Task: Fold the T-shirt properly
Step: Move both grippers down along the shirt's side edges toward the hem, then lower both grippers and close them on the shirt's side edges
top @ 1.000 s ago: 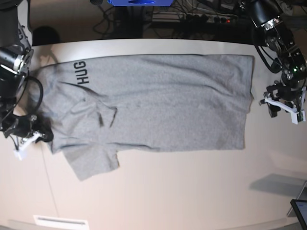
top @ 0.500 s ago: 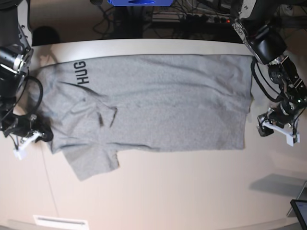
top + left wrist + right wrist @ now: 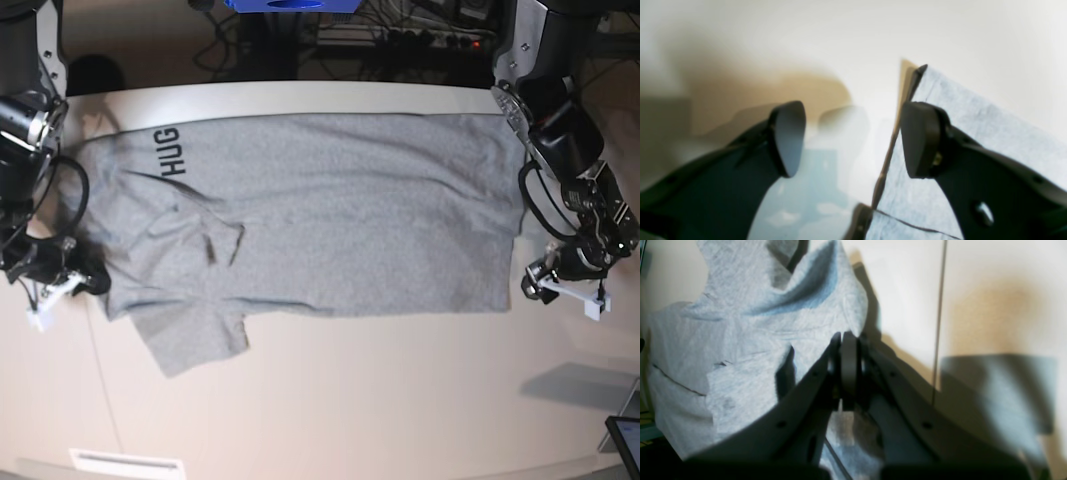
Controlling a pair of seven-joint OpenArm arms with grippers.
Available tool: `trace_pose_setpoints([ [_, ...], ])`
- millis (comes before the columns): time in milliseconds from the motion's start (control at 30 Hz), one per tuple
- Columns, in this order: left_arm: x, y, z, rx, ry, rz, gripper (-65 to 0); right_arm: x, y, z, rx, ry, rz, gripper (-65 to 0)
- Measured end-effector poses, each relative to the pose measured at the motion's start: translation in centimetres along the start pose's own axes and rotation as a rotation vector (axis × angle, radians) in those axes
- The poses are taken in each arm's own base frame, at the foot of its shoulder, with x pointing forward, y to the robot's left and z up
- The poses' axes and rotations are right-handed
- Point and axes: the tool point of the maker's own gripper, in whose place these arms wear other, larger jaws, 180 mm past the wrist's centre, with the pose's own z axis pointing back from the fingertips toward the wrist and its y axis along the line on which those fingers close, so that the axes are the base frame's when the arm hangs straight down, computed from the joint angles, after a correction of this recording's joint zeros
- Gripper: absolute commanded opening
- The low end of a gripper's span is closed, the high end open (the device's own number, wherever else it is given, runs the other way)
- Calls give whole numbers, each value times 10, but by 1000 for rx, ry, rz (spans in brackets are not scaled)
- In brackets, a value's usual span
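The heather-grey T-shirt (image 3: 330,210) lies spread across the table, with black "HUG" lettering near its far left end. My left gripper (image 3: 562,291) hangs open just off the shirt's near right hem corner. In the left wrist view this gripper (image 3: 853,138) has one finger over bare table and the other finger (image 3: 920,140) over the edge of the T-shirt (image 3: 990,133), with nothing between them. My right gripper (image 3: 90,283) sits at the shirt's left edge. In the right wrist view this gripper (image 3: 848,340) is shut on a raised ridge of the T-shirt (image 3: 740,340).
A short sleeve (image 3: 195,340) sticks out toward the near edge at lower left. A dark screen corner (image 3: 625,440) shows at bottom right and a white strip (image 3: 125,463) at bottom left. Cables and a blue object (image 3: 290,5) lie beyond the table's far edge.
My left arm has come down along the shirt's right edge to its near hem corner, and its jaws have spread wider. The right arm and the shirt have stayed put.
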Motion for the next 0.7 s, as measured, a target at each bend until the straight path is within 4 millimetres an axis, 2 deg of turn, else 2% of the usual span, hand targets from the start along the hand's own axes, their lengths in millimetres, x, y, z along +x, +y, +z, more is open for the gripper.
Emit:
trace_pose_setpoints([
  [67,0,1,-4,-2,18,19,-207,0,0,0,-1,0,0,-650],
  [367,4,-19,-21,-54,61,57,-212,0,0,0,0,-1,0,-650],
  [533,2,-42,-31,-74,106,-8,-212,0,0,0,0,0,0,-650],
  [700,2,-42,-33,-67,109,11,-213,0,0,0,0,0,0,-650],
])
